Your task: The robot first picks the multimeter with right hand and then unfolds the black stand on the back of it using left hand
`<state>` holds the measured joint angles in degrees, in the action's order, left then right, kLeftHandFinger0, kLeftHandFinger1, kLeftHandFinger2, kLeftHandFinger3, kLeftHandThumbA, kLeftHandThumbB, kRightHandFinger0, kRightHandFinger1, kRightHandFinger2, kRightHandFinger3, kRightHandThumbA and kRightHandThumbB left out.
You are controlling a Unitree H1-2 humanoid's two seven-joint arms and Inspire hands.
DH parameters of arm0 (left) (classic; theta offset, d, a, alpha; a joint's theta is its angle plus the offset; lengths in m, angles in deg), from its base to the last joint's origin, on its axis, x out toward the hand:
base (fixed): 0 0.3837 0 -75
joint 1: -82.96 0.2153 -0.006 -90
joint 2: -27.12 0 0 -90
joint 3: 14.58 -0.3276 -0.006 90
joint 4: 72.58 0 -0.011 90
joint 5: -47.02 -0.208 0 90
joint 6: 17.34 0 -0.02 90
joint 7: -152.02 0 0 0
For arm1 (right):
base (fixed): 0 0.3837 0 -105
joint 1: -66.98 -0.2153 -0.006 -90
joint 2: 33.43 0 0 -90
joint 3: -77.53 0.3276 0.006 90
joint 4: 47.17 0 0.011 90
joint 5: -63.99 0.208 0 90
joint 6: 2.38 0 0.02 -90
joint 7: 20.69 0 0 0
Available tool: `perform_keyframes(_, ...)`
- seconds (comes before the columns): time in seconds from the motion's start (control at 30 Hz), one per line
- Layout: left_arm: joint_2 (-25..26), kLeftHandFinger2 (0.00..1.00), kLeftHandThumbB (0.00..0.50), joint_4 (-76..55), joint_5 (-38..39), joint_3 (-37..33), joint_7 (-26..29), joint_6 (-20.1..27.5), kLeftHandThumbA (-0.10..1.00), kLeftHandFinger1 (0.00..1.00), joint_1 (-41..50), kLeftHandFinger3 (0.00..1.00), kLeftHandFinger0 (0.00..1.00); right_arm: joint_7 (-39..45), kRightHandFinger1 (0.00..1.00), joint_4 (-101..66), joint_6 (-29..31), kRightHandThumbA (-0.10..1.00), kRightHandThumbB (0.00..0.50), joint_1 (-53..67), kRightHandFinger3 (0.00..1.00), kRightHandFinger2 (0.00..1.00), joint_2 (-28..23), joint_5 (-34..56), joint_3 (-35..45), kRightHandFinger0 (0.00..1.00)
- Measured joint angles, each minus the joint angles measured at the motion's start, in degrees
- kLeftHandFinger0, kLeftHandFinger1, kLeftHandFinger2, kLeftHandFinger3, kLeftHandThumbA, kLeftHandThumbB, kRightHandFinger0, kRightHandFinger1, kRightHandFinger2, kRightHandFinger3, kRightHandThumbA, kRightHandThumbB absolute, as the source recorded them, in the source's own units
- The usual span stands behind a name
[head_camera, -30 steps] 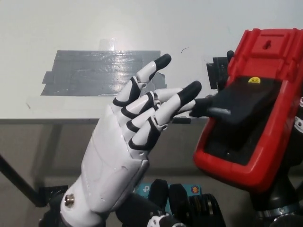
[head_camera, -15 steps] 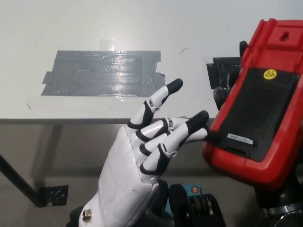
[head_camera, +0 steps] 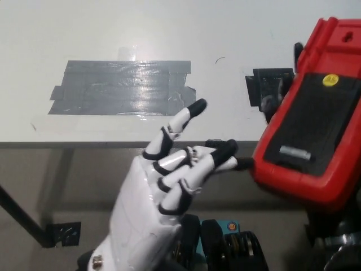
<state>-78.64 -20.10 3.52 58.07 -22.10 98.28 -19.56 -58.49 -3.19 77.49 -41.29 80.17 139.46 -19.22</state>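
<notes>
Head view: multimeter [head_camera: 313,144] is lifted off the bench [head_camera: 169,34] at right, red back facing the camera, black stand [head_camera: 316,127] lying flat against it. The right hand [head_camera: 276,101] is mostly hidden behind the multimeter, holding it up. White left hand [head_camera: 163,192] sits centre-low, holding nothing, fingers spread, fingertips [head_camera: 228,148] at the multimeter's lower-left edge. Grey tape patch [head_camera: 121,87] on the bench, well apart.
</notes>
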Motion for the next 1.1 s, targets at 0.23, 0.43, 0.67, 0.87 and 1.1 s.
perform_keyframes(0.23,2.3,0.63,0.418,-0.9,2.5,4.6,0.0,0.0,1.00,0.64,5.7,1.00,1.00,-0.1,0.44,7.5,1.0,-0.10,0.028,-4.4,1.00,0.68,-2.5,-0.1,6.8,0.00)
perform_keyframes(0.43,7.0,0.79,0.396,1.0,3.3,6.0,0.5,0.0,1.00,0.84,12.4,1.00,1.00,0.3,0.32,18.1,1.2,-0.10,0.063,-8.1,1.00,0.67,-7.5,-6.5,10.1,0.00)
perform_keyframes(0.67,9.0,0.82,0.334,3.4,3.5,6.3,0.5,-0.1,1.00,0.75,16.9,1.00,1.00,0.4,0.11,32.4,1.3,-0.10,0.133,-10.8,0.42,0.50,-13.1,-14.6,9.2,0.00)
perform_keyframes(0.87,10.1,0.85,0.250,7.1,3.4,6.4,0.6,-0.1,1.00,0.82,18.0,1.00,1.00,0.0,0.13,43.9,1.4,-0.10,0.177,-13.3,0.35,0.38,-17.8,-21.5,6.5,0.01)
perform_keyframes(1.1,10.8,0.84,0.236,12.5,3.0,6.6,0.7,-0.1,1.00,0.82,18.3,1.00,1.00,-0.9,0.00,55.9,1.3,-0.10,0.179,-16.3,0.09,0.00,-21.1,-29.0,1.1,0.00)
